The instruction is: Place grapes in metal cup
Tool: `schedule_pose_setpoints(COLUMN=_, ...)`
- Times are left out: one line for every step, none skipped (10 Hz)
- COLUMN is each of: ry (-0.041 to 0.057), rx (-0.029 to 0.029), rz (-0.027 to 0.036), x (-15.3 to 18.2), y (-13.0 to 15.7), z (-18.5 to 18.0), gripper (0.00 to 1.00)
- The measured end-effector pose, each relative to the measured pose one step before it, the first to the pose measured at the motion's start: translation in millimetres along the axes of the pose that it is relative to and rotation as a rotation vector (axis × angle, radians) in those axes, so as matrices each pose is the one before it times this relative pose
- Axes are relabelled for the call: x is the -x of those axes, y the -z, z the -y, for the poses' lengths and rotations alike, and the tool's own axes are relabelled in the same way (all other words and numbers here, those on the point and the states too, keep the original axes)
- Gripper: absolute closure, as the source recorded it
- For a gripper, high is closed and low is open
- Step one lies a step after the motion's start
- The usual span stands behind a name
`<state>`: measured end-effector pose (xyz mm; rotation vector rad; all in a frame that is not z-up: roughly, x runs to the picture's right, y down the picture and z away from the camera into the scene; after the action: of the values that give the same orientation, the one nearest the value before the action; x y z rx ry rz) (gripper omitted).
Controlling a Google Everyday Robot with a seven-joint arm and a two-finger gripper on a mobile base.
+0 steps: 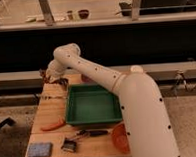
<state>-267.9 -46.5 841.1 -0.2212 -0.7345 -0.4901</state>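
green tray sat mid-table, with an orange bowl at its near right corner. my gripper hung over the far left corner of the table. it showed as a dark lump. i could not tell its grip, nor make out the metal cup.

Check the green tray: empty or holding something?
Empty: the green tray shows only bare floor. The gripper hangs past its far-left corner, over the table.

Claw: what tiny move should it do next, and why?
Probably inch the claw higher, as it has been rising over the table's far left corner. No grapes show beside it, and I cannot tell that it holds them.
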Motion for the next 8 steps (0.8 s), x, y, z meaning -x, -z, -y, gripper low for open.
schedule_pose_setpoints(ry=0.01695, rx=-0.0083, rz=-0.01297, x=-5.5, y=-4.5, z=-8.07, gripper=1.0)
schedule_pose_setpoints(ry=0.01355, rx=-0.0118, rz=-0.00469, x=-5.19, y=-8.8, z=-10.26, gripper=1.0)
schedule_pose_setpoints(ry=0.01063, rx=-0.01101, rz=0.00081, x=-4.28, y=-8.09, z=-8.27, gripper=1.0)
schedule_pose_setpoints(ry=0.01031, rx=-0.00886, rz=-0.0007, x=-3.82, y=-3.65, z=-3.72, gripper=1.0)
schedule_pose_setpoints(ry=0.01935, rx=-0.01141, rz=-0.00503, x=-3.97, y=-2.53, z=0.56, gripper=1.0)
schedule_pose_setpoints(ry=0.0148, rx=-0.00946, rz=-0.00646, x=-0.67, y=0.77, z=4.25, gripper=1.0)
schedule_pose_setpoints(ry=0.00855, rx=-0.00874, rz=-0.00705, x=-0.57, y=4.6, z=5.65, gripper=1.0)
schedule_pose_setpoints(ry=0.00794, rx=-0.00842, rz=-0.01033, x=-1.79, y=8.49, z=7.92, gripper=1.0)
